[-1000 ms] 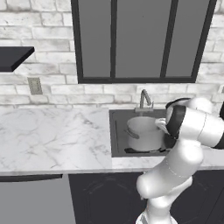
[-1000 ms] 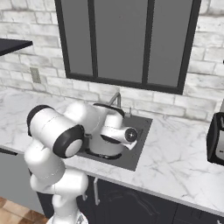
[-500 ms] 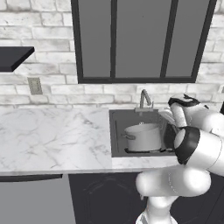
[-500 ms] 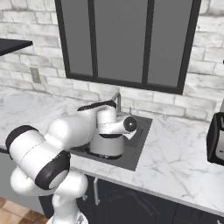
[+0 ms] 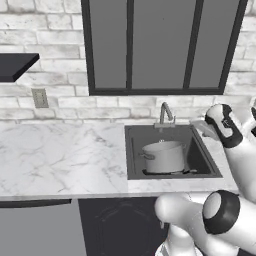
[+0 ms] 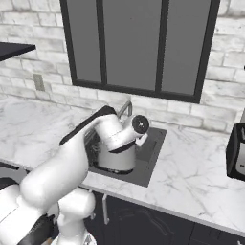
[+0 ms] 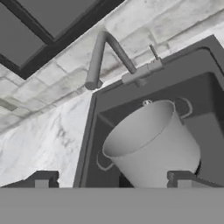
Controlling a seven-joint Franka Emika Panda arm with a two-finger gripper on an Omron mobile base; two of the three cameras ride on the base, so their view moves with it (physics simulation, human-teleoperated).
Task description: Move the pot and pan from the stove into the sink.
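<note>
The silver pot [image 5: 164, 156] stands upright in the dark sink [image 5: 202, 159], and in the hand view the pot [image 7: 153, 144] shows above my fingers. A black pan [image 5: 186, 172] lies flat under the pot, its handle pointing right along the sink's front. My gripper [image 7: 113, 181] is open wide, with nothing between its fingertips [image 7: 43, 179]. It hovers above the sink's right side [image 5: 199, 124], apart from the pot. My arm hides most of the sink in the right base view, where part of the pot [image 6: 115, 160] shows. The stove is out of view.
A curved silver faucet [image 5: 165, 112] rises behind the sink. White marble counter [image 5: 60, 155] runs to the left, with a wall outlet [image 5: 39, 97] and a dark shelf [image 5: 15, 65] above it. A dark appliance [image 6: 237, 153] stands on the counter at far right.
The gripper opened and let go of the pot, then rose up and right, away from it. The pot stays standing in the sink.
</note>
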